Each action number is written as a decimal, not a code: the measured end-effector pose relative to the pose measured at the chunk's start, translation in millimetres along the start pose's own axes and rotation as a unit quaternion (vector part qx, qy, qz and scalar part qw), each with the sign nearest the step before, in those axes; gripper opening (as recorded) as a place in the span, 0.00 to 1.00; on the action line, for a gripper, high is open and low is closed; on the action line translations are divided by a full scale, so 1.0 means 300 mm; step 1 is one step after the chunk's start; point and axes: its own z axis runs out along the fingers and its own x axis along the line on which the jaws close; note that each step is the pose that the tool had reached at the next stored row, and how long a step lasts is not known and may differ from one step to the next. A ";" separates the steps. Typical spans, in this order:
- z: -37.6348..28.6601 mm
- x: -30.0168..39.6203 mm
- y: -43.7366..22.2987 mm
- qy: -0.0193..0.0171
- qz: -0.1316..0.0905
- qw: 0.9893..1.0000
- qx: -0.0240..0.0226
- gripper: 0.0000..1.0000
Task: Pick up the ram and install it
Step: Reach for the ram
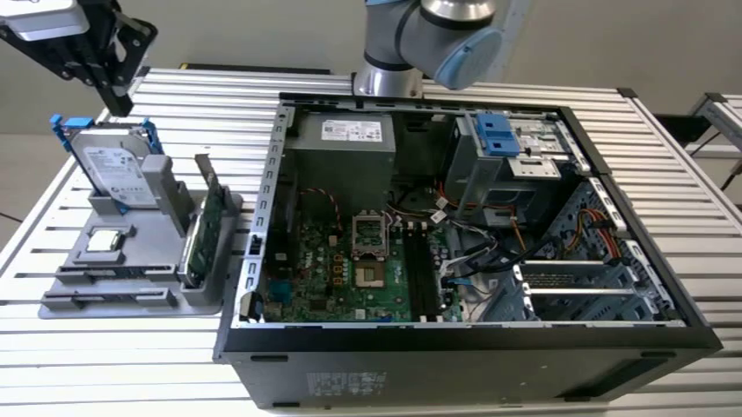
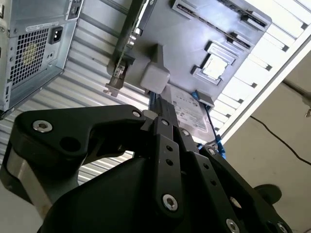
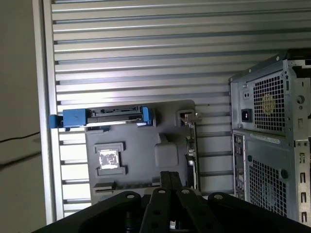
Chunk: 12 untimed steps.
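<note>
One computer case (image 1: 464,365), one hard drive (image 1: 114,169), one expansion card (image 1: 200,248), one tray (image 1: 151,262).

Slatted aluminium table (image 1: 221,113), pale floor (image 1: 21,165) beyond.

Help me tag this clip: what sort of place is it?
Probably a robotics lab bench: an open computer case on a slatted metal table, a grey fixture holding a hard drive, and a robot arm.

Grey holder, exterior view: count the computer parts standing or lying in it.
3: the hard drive upright at the far end, the processor chip flat before it, the expansion card upright on the exterior view's right edge. The front slots may hide more.
</note>
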 end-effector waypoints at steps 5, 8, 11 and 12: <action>0.000 0.020 -0.001 0.000 0.000 1.000 0.000 0.00; -0.001 0.033 -0.002 0.000 0.000 1.000 0.000 0.00; -0.001 0.045 -0.003 0.000 0.000 1.000 0.000 0.00; -0.001 0.050 -0.003 0.000 0.000 1.000 0.000 0.00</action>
